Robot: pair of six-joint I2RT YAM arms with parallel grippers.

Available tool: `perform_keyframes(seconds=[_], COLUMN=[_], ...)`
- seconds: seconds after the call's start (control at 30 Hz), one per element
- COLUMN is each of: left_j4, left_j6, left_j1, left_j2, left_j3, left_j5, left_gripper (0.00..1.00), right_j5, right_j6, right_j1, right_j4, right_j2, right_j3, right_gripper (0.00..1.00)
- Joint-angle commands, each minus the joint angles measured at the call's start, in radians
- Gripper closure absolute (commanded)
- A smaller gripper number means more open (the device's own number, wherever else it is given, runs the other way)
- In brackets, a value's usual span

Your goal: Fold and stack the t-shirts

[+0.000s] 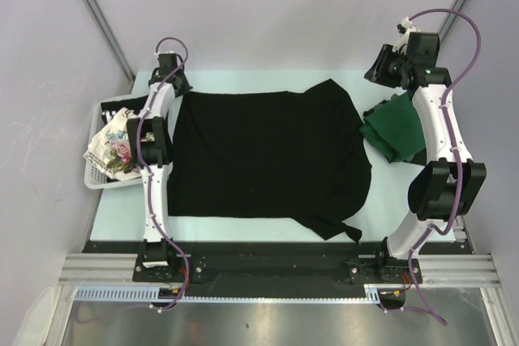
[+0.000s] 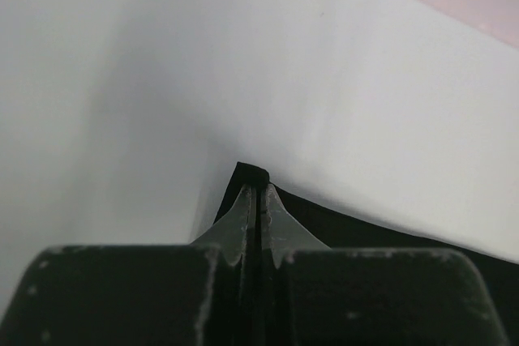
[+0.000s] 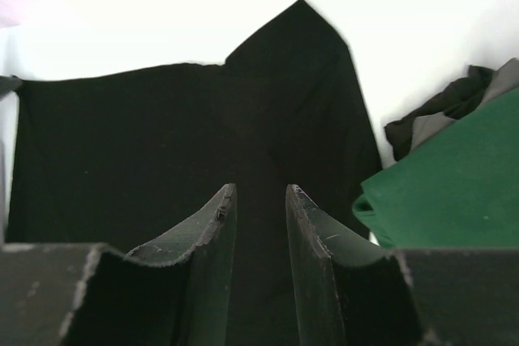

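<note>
A large plain black t-shirt (image 1: 268, 155) lies spread flat across the table, one sleeve pointing to the far side and one to the near side. My left gripper (image 1: 173, 79) is at its far left corner, shut on that corner of cloth (image 2: 252, 173); the left wrist view shows the gripper (image 2: 258, 190) with the black fabric pinched between its fingers. My right gripper (image 1: 379, 66) hangs raised at the far right, looking back over the black shirt (image 3: 162, 135). Its jaws (image 3: 261, 192) are open with nothing between them. A dark green t-shirt (image 1: 395, 131) lies folded at the right.
A white slatted basket (image 1: 99, 177) stands at the table's left edge, holding a white floral-print shirt (image 1: 113, 151) and a black one with white lettering (image 1: 128, 111). A dark bit of cloth (image 3: 442, 115) shows behind the green shirt (image 3: 454, 176). Grey walls enclose the table.
</note>
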Motion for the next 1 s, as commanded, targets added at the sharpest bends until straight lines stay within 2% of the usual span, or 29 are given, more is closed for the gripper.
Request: perform_keyframes(seconds=[0.0, 0.27, 0.43, 0.73, 0.97], left_j4=[0.179, 0.227, 0.204, 0.151, 0.095], left_j6=[-0.029, -0.105, -0.090, -0.086, -0.061], left_j1=[0.020, 0.020, 0.020, 0.034, 0.042], left_j2=[-0.018, -0.001, -0.004, -0.026, -0.035], left_j3=[0.028, 0.013, 0.005, 0.008, 0.007], left_j5=[0.081, 0.139, 0.144, 0.106, 0.098], left_gripper=[0.99, 0.98, 0.99, 1.00, 1.00], right_j5=[0.032, 0.011, 0.020, 0.023, 0.021], right_j6=[-0.036, -0.003, 0.020, 0.021, 0.018], right_j1=[-0.007, 0.031, 0.042, 0.033, 0.022], right_j4=[0.018, 0.048, 0.093, 0.091, 0.140], right_j2=[0.015, 0.186, 0.330, 0.585, 0.648], right_j3=[0.021, 0.089, 0.109, 0.337, 0.380], right_gripper=[0.64, 0.63, 0.65, 0.62, 0.60])
